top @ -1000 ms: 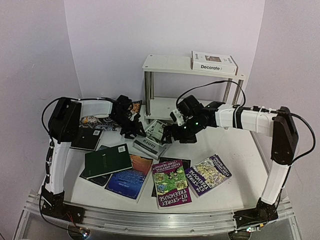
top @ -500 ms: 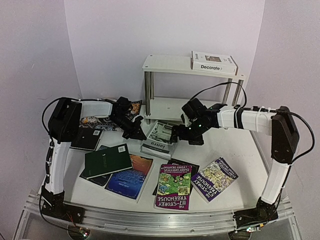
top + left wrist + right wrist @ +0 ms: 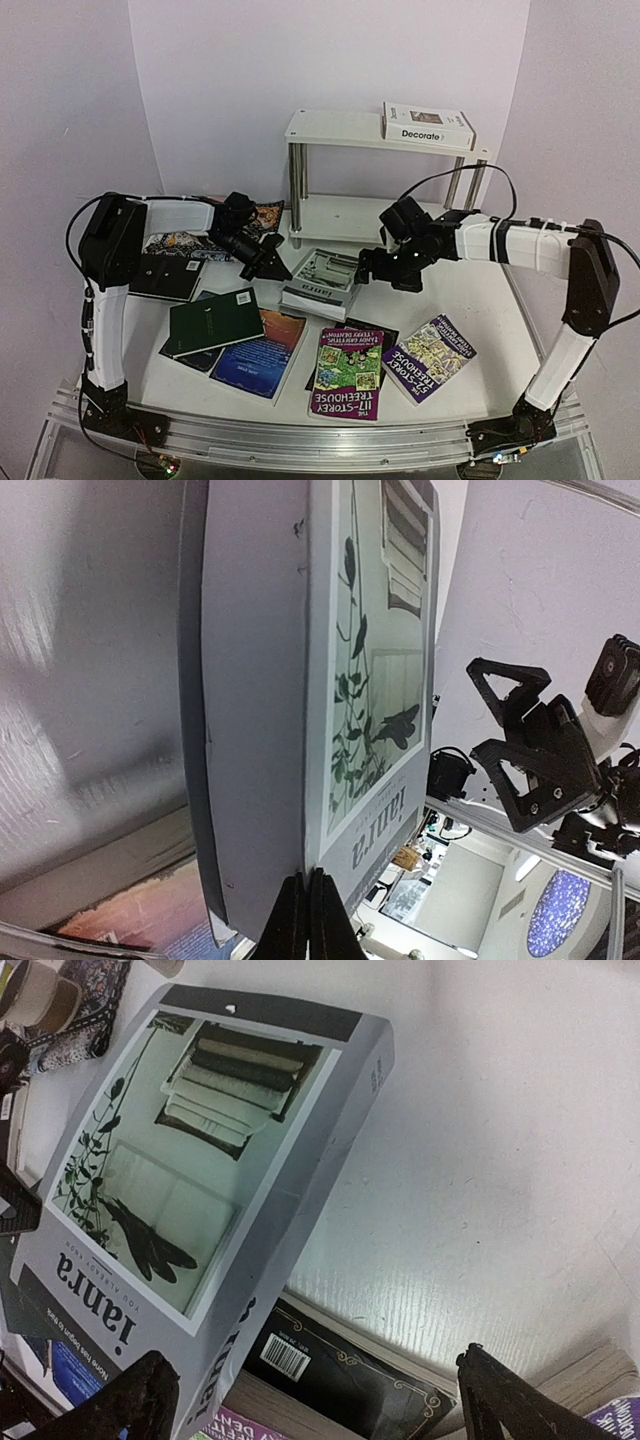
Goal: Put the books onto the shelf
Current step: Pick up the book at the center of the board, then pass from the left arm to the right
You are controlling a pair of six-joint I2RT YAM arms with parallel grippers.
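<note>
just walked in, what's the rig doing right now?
The two arms are shelving books. Both grippers flank the grey janra book, which lies flat, partly over other books. The left gripper is shut at its left edge and the right gripper is open at its right edge; neither holds it. Decorate sits on the top board of the shelf. The other books lie on the table.

Pale lilac walls back a white table edged by a metal rail, the light soft, perhaps from overhead.
</note>
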